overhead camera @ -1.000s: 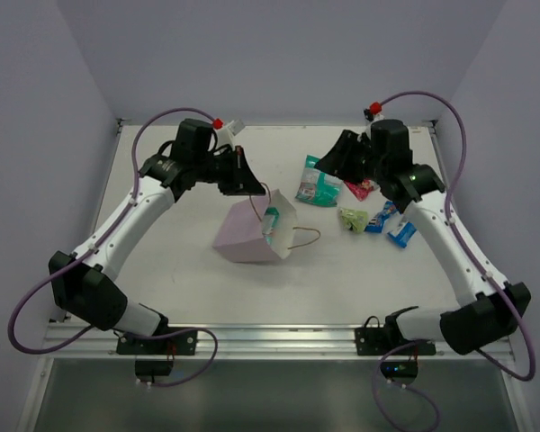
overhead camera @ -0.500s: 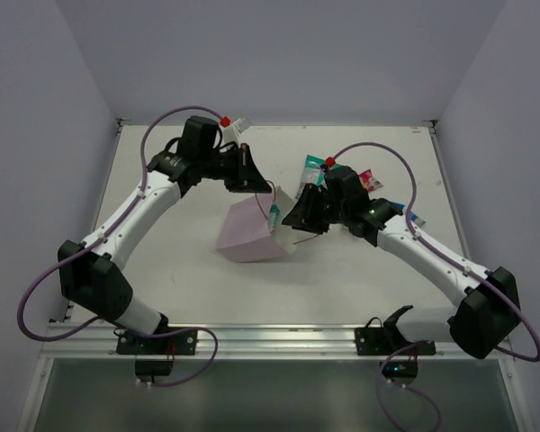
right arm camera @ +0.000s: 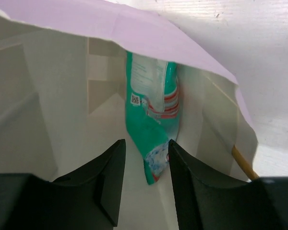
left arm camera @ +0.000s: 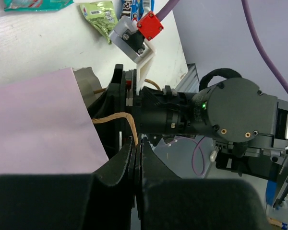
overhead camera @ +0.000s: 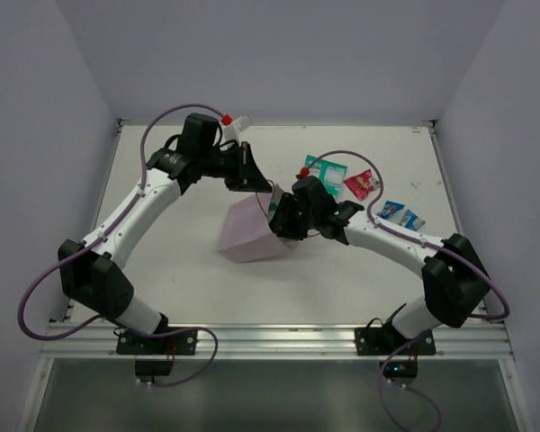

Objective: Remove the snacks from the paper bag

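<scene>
Paper bag (overhead camera: 246,236), pinkish-lilac, lies tipped over on the table (overhead camera: 342,279), mouth toward the right arm. Left gripper (left arm camera: 136,148): jaws pressed together, pinching the brown cord handle (left arm camera: 120,117) at the bag's upper edge. Right gripper (right arm camera: 146,143) reaches into the bag mouth. Its jaws are parted and clamp nothing, one finger on each side of the lower end of a teal packet (right arm camera: 151,110) that stands against the bag's inner wall. Cannot tell whether the fingers touch it. Outside the bag, on the table beyond the right arm: second teal packet (overhead camera: 328,168), red-pink packet (overhead camera: 361,184) just beside it, blue packets (overhead camera: 394,211) nearer the right edge. Left wrist view adds a light green packet (left arm camera: 101,17) lying past the bag.
</scene>
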`<action>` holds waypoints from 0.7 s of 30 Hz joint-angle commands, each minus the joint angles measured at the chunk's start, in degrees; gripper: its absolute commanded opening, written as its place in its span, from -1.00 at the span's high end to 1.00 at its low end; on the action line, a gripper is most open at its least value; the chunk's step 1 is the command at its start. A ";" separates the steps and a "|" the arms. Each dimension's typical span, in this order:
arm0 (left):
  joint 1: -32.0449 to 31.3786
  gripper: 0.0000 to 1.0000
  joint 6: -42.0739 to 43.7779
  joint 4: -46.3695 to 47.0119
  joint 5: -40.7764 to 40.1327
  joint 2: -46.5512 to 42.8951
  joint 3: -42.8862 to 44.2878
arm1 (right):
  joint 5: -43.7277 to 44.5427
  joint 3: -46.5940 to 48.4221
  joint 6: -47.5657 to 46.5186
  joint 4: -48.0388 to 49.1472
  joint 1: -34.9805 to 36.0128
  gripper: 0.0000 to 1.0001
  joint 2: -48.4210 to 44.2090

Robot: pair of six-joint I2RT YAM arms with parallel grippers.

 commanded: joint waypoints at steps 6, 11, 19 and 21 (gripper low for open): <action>0.67 1.00 0.66 -1.17 2.13 -2.22 0.81 | 6.79 2.02 -3.30 6.53 1.66 0.05 3.21; 0.67 1.00 0.13 -2.57 2.13 -2.14 1.78 | 8.01 2.45 -4.18 9.52 2.01 0.05 6.72; 0.67 1.00 -1.01 -3.80 2.39 -2.05 2.92 | 9.77 3.77 -4.88 12.95 2.72 0.11 11.47; 0.67 1.00 -0.58 -5.29 2.13 -2.22 2.83 | 10.38 4.21 -5.32 14.35 2.98 0.31 12.87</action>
